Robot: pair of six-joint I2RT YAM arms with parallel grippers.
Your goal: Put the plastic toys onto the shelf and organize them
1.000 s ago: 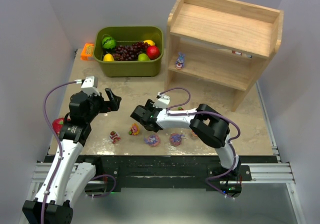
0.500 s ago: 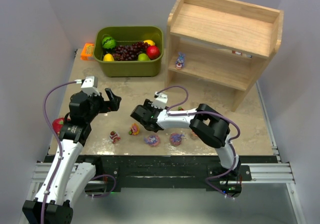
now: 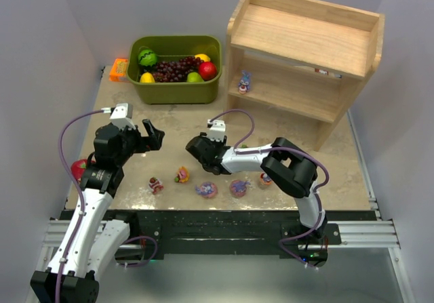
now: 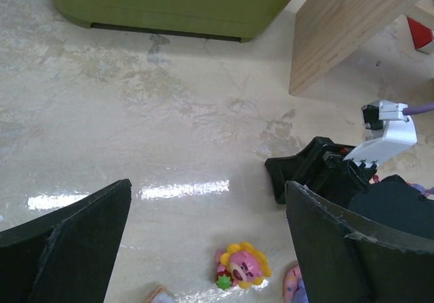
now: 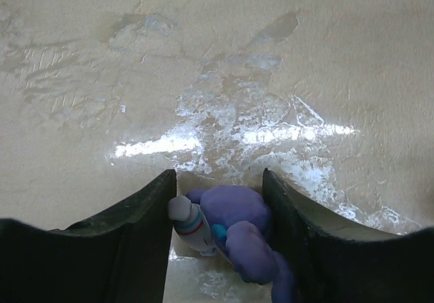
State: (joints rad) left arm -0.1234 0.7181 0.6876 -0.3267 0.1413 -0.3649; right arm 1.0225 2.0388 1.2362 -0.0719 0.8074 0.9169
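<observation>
Now that my right gripper [image 5: 218, 181] has swung off the toy row [image 3: 206, 190] and squeezed in, it's clamped on a purple bunny [image 5: 234, 211], well short of the shelf [image 3: 298, 38] | left gripper [image 4: 207, 188] gaping, empty | reopening the right one looks next

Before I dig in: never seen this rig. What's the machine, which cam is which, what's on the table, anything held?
These are two small robot arms bolted at the near edge of a table, each ending in a two-finger gripper. The wide picture looks down from above and behind them. The other two come from a camera on each wrist, so the dark shapes at the bottom are that arm's own fingers.

On the table there is a row of small figurines near the arms, a wooden shelf with one figurine on its lower tier, and a green bin of fake fruit.

The left gripper is open and empty. The right gripper has its fingers against both sides of a purple bunny. Whether it is lifted off the table I cannot tell.
</observation>
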